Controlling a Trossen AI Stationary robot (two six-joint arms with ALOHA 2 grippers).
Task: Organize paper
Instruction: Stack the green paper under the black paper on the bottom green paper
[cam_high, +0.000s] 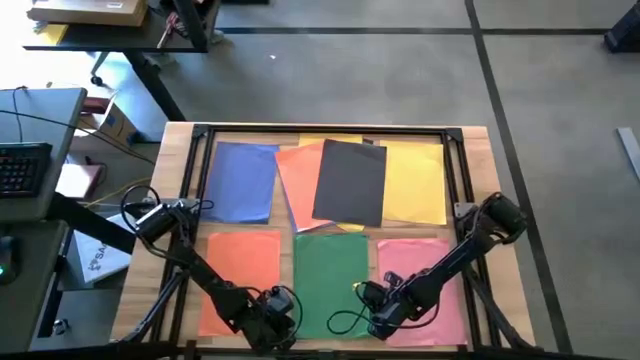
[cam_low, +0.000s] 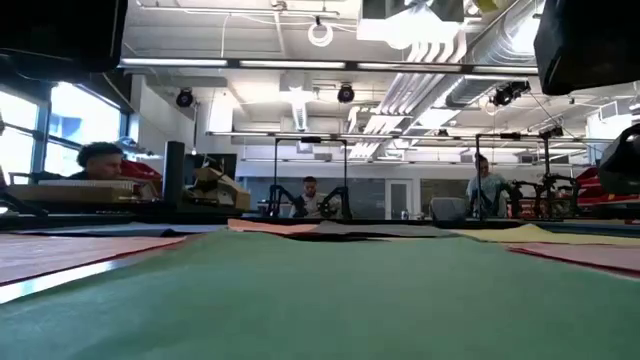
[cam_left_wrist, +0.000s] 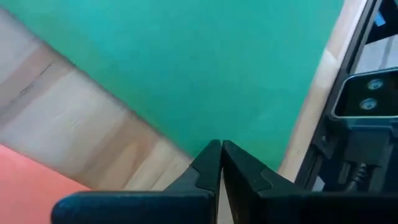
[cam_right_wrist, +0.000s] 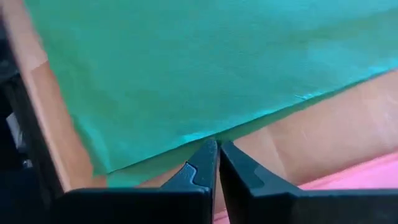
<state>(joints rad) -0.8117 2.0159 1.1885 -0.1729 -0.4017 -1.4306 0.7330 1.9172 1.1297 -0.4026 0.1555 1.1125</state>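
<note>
A: Well, how far along is it?

B: Partly, I'd judge. The near row lies tidy on the wooden table (cam_high: 480, 200): orange paper sheet (cam_high: 240, 275), green paper sheet (cam_high: 333, 280), pink paper sheet (cam_high: 425, 280). In the far row, blue paper (cam_high: 242, 180) and yellow paper (cam_high: 415, 180) lie flat, but a dark grey sheet (cam_high: 350, 180) sits askew over another orange sheet (cam_high: 298, 185).

A: And the arms?

B: Left gripper (cam_left_wrist: 220, 163) and right gripper (cam_right_wrist: 217, 160) hover at the green sheet's left and right edges, fingers pressed together, holding nothing. Bare wood strips separate the sheets; the black frame (cam_high: 462, 165) hems the far side.
</note>
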